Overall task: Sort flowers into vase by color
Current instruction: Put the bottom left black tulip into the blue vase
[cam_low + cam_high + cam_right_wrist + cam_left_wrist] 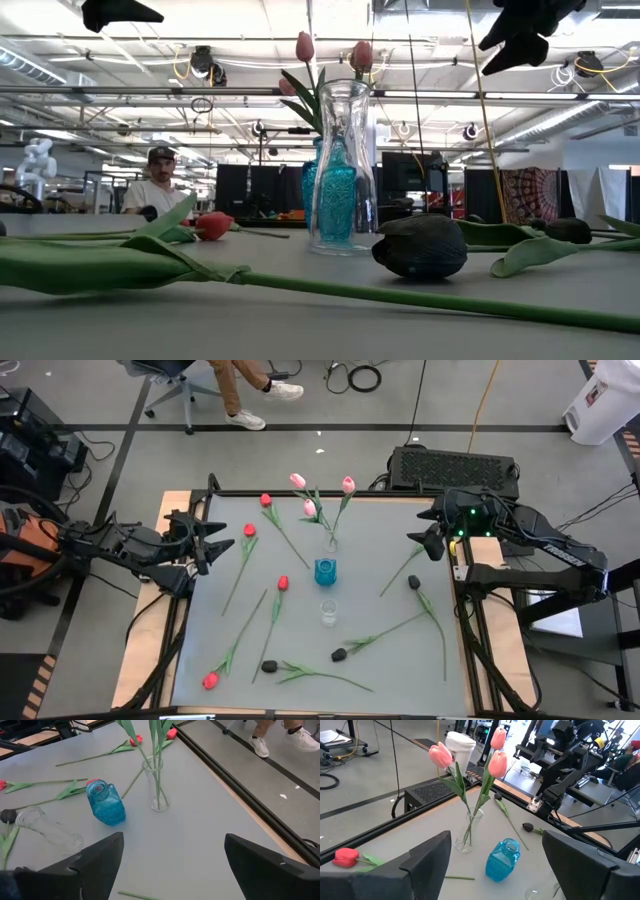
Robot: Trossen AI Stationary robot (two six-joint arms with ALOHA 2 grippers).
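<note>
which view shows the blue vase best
The right wrist view shows the blue vase whole and unobstructed. The left wrist view shows it whole too, between the fingers, the high view only from above, and in the low view a clear vase hides it.

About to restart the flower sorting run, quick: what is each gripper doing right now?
Left gripper: open, holding nothing, at the table's left edge.
Right gripper: open, holding nothing, at the table's right edge.

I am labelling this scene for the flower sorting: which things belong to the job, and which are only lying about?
Job: pink tulips in clear vase; blue vase; second clear vase; red tulips; black tulips.
Lying about: keyboard; white bin.
</note>
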